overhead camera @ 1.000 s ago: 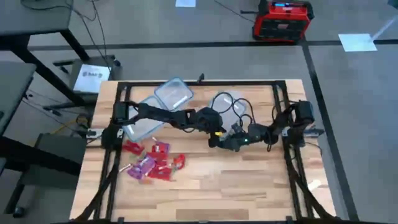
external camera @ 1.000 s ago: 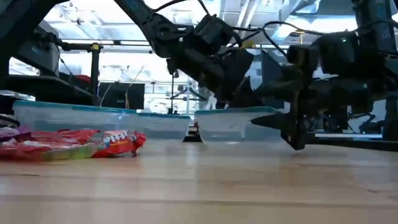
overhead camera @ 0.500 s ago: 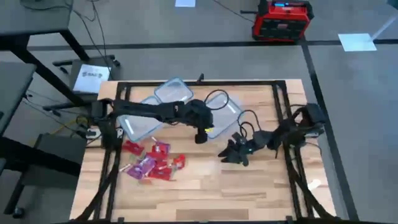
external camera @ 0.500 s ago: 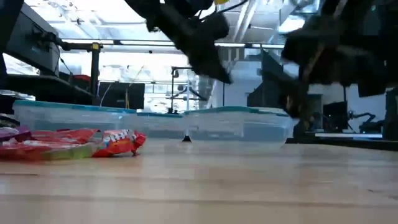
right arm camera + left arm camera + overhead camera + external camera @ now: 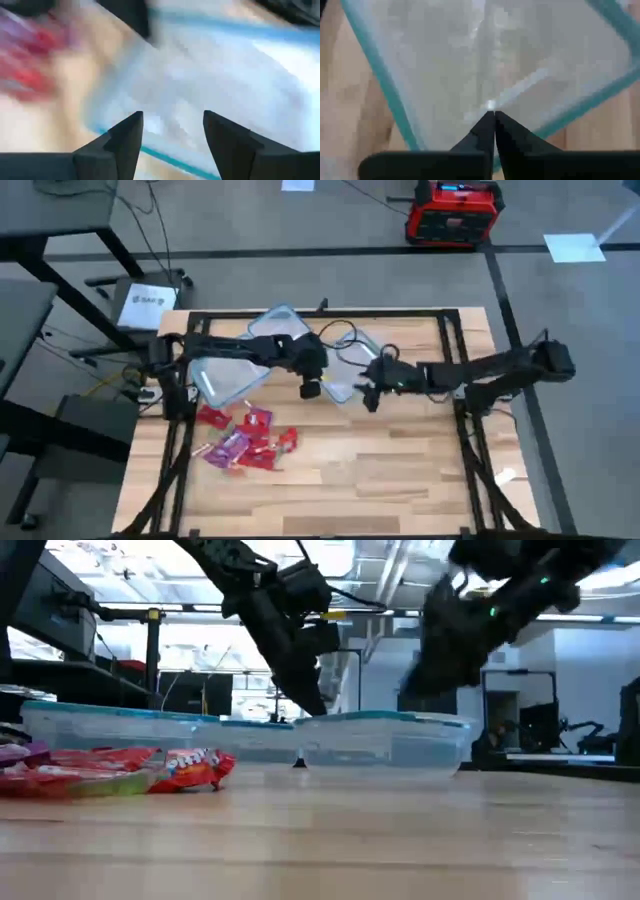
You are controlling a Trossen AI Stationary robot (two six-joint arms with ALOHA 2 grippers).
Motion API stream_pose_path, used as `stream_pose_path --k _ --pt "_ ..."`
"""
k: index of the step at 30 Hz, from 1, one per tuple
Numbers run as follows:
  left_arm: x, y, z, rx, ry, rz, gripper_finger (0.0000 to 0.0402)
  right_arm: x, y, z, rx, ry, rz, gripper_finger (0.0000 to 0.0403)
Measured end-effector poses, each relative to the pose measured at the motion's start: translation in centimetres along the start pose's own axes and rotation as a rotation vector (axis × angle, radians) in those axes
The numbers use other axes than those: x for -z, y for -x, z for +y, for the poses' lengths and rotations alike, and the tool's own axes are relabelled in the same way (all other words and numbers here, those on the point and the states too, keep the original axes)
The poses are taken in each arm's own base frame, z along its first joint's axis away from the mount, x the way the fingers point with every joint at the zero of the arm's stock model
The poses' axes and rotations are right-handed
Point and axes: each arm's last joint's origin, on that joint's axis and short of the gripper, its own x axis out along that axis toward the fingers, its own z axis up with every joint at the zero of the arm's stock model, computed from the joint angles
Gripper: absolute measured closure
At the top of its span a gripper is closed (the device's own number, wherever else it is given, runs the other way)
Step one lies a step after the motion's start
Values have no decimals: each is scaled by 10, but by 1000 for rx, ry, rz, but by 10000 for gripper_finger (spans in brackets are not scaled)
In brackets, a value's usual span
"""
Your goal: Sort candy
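The candy [image 5: 245,442] lies in a loose pile of red, pink and purple wrappers on the wood at the near left, and shows too in the low view [image 5: 190,770]. A clear tub with a bluish rim [image 5: 340,370] stands mid-table [image 5: 385,745]. My left gripper [image 5: 311,388] hangs shut over the tub's left end, tips pointing down into it [image 5: 494,114], with nothing between the fingers. My right gripper [image 5: 372,392] hovers open above the tub's near right side [image 5: 172,125], slanting down, with nothing in it; it is blurred in the low view [image 5: 440,660].
Two more clear tubs stand at the far left, one [image 5: 280,328] by the far rail and one [image 5: 225,375] under my left arm. Black frame rails [image 5: 320,312] border the table. Bare wood [image 5: 400,480] lies at the near right.
My left gripper has drawn back toward the table's left and risen, staying shut. My right gripper has lifted off the table near the tub, swung toward the far edge and tipped from nearly level to slanting down. The middle tub now stands nearer the near edge.
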Motion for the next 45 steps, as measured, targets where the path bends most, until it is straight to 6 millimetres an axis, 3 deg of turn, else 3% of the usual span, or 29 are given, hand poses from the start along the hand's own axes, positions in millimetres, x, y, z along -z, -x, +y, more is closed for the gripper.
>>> stream_pose_path --k 6,10,14,18,20,23,27,31,39,45 --pt "-8 -2 -39 127 83 -67 402 -4 -17 -27 85 31 41 213" --pt "-14 0 -61 181 44 -122 402 -20 -12 -36 118 105 1 214" --pt "-34 13 -70 199 5 -182 402 -59 25 -35 111 121 -98 214" --pt "-48 27 -76 196 -60 -220 402 -66 70 -21 -29 32 -98 214" --pt "-50 29 -77 192 -94 -229 402 -55 85 -8 -150 -62 -95 214" --pt "-49 24 -76 181 -144 -226 402 -14 91 18 -281 -204 -37 214" --pt "-40 3 -67 156 -205 -183 402 52 80 52 -458 -439 -14 214" --pt "-41 -19 -54 135 -218 -222 402 91 64 62 -548 -605 -142 210" --pt "-37 -53 -32 138 -126 -244 402 117 40 65 -460 -628 -115 165" --pt "-33 -65 -32 178 -98 -231 402 130 24 60 -282 -598 -173 153"
